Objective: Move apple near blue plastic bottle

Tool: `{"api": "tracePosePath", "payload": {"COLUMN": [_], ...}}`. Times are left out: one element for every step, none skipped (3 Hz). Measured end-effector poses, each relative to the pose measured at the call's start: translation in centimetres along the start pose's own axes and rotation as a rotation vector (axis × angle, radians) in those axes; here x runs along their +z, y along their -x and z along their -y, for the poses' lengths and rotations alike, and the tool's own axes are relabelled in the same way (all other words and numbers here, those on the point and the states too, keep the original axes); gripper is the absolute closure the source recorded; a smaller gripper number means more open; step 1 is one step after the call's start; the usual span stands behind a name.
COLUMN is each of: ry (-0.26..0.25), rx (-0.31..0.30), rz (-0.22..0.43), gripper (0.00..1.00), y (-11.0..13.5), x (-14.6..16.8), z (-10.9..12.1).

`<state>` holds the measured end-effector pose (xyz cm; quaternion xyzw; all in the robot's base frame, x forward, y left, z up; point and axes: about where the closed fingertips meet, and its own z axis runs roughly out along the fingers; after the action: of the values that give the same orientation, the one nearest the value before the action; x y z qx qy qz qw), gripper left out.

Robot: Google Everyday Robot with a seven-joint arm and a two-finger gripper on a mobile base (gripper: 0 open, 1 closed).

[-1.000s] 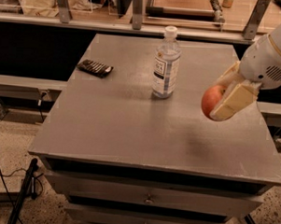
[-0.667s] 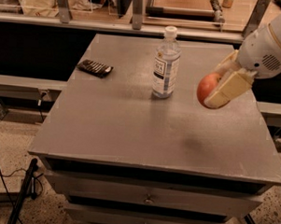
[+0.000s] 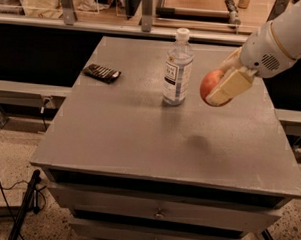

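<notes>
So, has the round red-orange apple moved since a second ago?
Yes. The round red-orange apple, gripped in the claw above the grey table, has shifted left in view, closer to the clear bluish plastic bottle.

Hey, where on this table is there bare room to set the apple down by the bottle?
Bare tabletop lies right of the blue plastic bottle, under the claw holding the apple, and across the whole front half. Left of the bottle is free up to the dark packet. Nowhere is crowded.
</notes>
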<state>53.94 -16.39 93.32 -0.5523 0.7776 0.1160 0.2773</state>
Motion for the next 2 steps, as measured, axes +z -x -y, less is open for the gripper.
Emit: {"api": "tracePosePath", "payload": {"ry": [-0.043,-0.066], "rx": [0.013,0.040], "rz": [-0.029,-0.060], "gripper": [1.00,1.00], "y": [0.1,-0.8], "x": [0.0,1.4], "z": [1.5,2.7]}}
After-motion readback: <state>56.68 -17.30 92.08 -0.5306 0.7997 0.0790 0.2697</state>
